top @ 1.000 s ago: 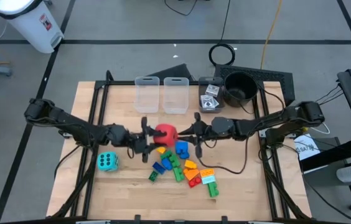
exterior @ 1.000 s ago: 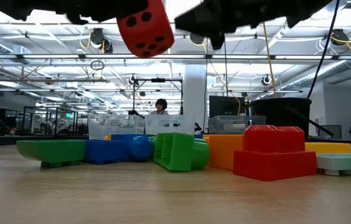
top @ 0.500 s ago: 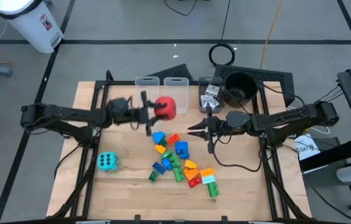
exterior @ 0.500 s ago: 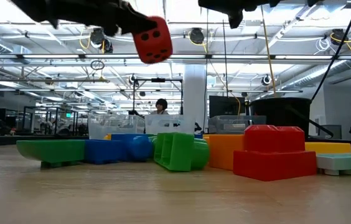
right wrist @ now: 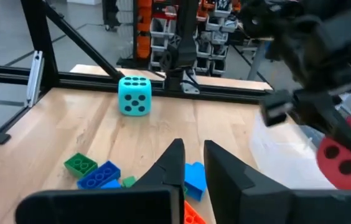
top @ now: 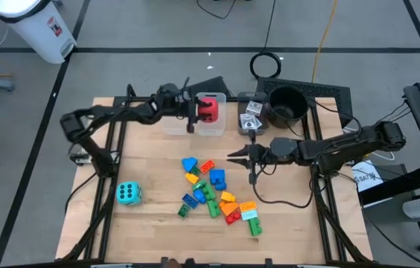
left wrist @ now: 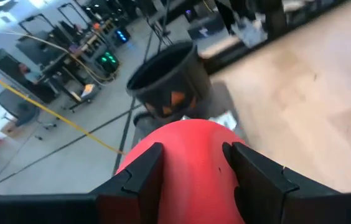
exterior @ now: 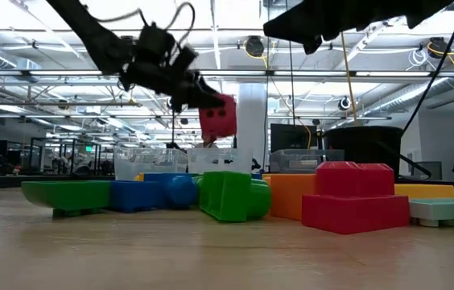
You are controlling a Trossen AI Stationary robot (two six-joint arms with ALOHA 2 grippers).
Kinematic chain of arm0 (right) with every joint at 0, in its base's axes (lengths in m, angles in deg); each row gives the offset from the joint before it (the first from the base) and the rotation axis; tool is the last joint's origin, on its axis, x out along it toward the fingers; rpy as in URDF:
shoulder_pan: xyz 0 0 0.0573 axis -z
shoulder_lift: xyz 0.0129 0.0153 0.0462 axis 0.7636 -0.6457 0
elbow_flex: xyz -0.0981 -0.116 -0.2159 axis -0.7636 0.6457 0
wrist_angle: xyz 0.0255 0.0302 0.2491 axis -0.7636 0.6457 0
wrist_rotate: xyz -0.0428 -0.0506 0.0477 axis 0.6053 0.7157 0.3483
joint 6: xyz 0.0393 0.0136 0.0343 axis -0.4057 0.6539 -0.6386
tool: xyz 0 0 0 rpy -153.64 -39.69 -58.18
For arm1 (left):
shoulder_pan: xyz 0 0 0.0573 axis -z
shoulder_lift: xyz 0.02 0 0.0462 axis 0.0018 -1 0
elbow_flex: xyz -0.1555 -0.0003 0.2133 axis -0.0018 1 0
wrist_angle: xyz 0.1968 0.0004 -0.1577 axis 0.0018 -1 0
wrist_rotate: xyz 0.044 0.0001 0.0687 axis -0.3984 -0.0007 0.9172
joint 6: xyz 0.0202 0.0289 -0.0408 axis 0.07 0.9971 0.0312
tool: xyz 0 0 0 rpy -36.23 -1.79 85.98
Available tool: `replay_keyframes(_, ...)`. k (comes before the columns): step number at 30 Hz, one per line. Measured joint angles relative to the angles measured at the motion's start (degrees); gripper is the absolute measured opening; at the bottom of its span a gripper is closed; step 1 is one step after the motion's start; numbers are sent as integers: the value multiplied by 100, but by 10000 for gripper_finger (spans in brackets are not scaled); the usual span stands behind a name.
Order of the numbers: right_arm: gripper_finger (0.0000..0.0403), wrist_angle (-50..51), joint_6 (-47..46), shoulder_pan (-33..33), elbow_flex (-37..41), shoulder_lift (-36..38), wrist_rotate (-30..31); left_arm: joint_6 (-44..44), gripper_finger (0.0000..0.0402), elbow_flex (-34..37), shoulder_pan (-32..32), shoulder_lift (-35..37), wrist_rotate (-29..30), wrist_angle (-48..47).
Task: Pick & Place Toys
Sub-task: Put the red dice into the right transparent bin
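over the right-hand clear bin (top: 210, 123) at the counter's (top: 150, 223) 12 o'clock edge, the left pincer (top: 195, 112) hangs w/ the red die (top: 208, 109) pinched between its fingers, die up in the air above the bin, not resting on anything. second clear bin (top: 175, 119) sits just beside it at its 9 o'clock. right pincer (top: 236, 155) hovers near counter centre, fingers pressed nearly together, nothing in them, tips aimed toward 9 o'clock. brick pile (top: 214, 190) (blue, green, orange, red, yellow) lies spread from centre down toward 5 o'clock. teal die (top: 128, 193) sits alone at abt 8 o'clock, well apart from the bricks. white/blue cards (top: 251, 115) lie at 1 o'clock, just beside the black pot (top: 287, 104). low view: red die (exterior: 217, 118) high over the bricks, left arm reaching from above.
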Motion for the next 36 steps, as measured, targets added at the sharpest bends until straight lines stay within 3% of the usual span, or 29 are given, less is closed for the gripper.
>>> replay_keyframes(9, 16, -186, 129, 10, 126, 0, -4, 186, 168, -532, -547, -998, -660, 42)
replay_keyframes(17, 13, -160, 129, 35, 126, 0, -13, 141, 167, -871, -687, -1738, -639, 22)
replay_keyframes(21, 11, -130, 126, 35, 127, 0, -15, 150, 167, -954, -719, -1879, -402, 53)
replay_keyframes(26, 13, -51, 128, 35, 128, 0, -15, 171, 170, -956, -658, -1879, 572, 71)
replay_keyframes(33, 11, -42, 147, 35, 128, 0, -15, 152, 340, -956, -578, -1879, 1394, 72)
replay_keyframes(36, 13, -46, 146, 35, 128, 0, -15, 128, 385, -956, -525, -1879, 1729, 66)
